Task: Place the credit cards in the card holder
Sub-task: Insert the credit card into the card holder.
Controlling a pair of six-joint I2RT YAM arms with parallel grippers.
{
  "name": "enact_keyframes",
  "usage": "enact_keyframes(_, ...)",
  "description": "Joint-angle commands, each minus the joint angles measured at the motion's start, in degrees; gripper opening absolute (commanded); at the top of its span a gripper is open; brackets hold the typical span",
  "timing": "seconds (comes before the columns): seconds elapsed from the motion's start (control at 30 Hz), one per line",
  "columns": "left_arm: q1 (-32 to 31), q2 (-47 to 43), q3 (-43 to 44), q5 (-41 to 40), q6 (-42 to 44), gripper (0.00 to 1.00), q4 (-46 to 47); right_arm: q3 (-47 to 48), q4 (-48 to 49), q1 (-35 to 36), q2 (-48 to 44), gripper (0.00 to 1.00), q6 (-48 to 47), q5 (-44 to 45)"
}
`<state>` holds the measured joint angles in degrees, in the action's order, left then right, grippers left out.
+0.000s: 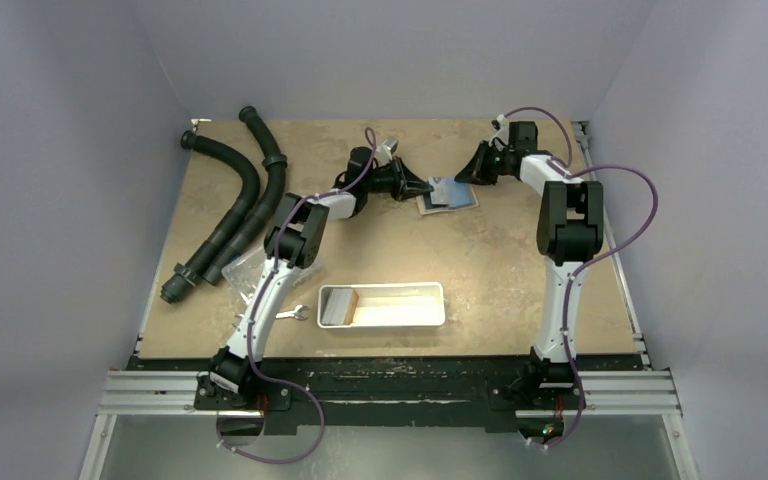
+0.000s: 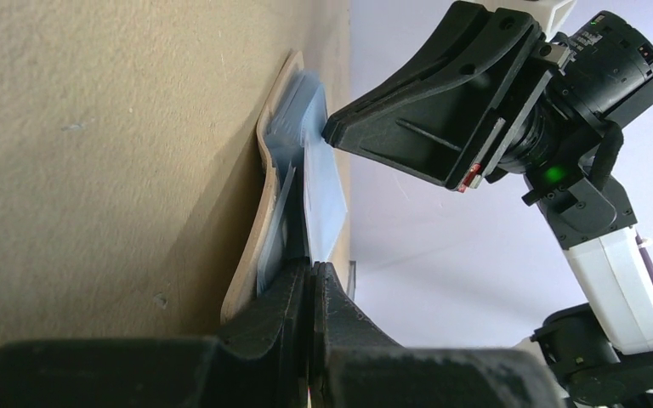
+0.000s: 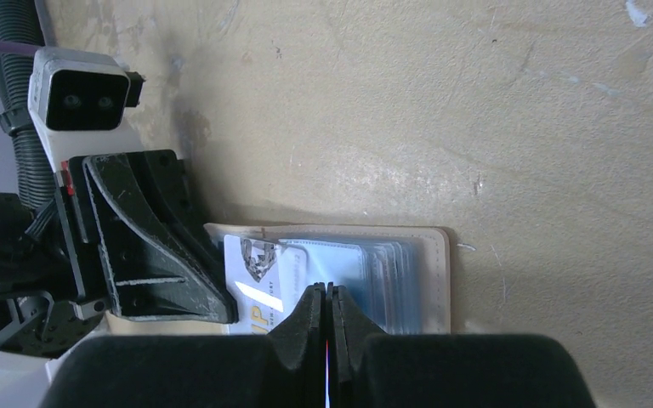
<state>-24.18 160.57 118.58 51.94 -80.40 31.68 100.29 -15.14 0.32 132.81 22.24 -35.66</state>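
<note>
tan, scuffed table is serving as the work surface. the card holder is lying open near the middle of its far edge, well apart from the white tray towards the near edge. the left gripper is showing its fingers pressed together, and a light blue sleeve of the holder appears to be pinched at their tips and raised off the beige cover. the right gripper is likewise pressed together, with its tips at the opposite edge of the sleeves. whether anything is caught between them cannot be told.

the step in hand is judged to be the opening of a pocket. the sleeve is best being lifted only slightly, since the light cover is likely to be dragged along the table. one gripper is being needed as an anchor while the other is being freed to fetch a card. the card is best being fed in flat, squared to the pocket mouth.

the holder is presenting as a small bifold, beige-tan outside with a stitched rim, carrying a fanned stack of translucent blue sleeves. a pale printed credit card is showing on the panel beside the left gripper. two flat pieces, grey and tan, are lying at the tray's left end and are judged to be further cards.
</note>
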Motion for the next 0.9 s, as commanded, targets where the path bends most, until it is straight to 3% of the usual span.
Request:
enact_keyframes(0.0, -1.9, -3.2, -5.9, -6.8, 0.0, 0.0, 4.6, -0.3, -3.4, 0.3, 1.7, 0.0, -2.2, 2.3)
enact_keyframes(0.2, -2.0, -6.4, -12.6, -10.9, -0.4, 0.0, 9.1, -0.8, -4.5, 0.3, -1.9, 0.0, -0.6, 1.4)
enact_keyframes(0.4, -2.4, -6.1, -13.0, -10.7, -1.4, 0.0, 10.2, 1.5, -9.0, -0.1, -6.1, 0.3, -1.9, 6.5)
enact_keyframes(0.5, -2.6, -5.6, -11.8, -9.9, -1.6, 0.0, 9.8, 1.3, -10.0, -0.9, -6.0, 0.4, -2.5, 6.8)
enact_keyframes(0.87, -3.6, -3.0, -7.9, -8.2, -2.5, 0.0, 9.0, -2.0, -8.7, -2.4, -8.0, 0.54, -2.6, 7.4)
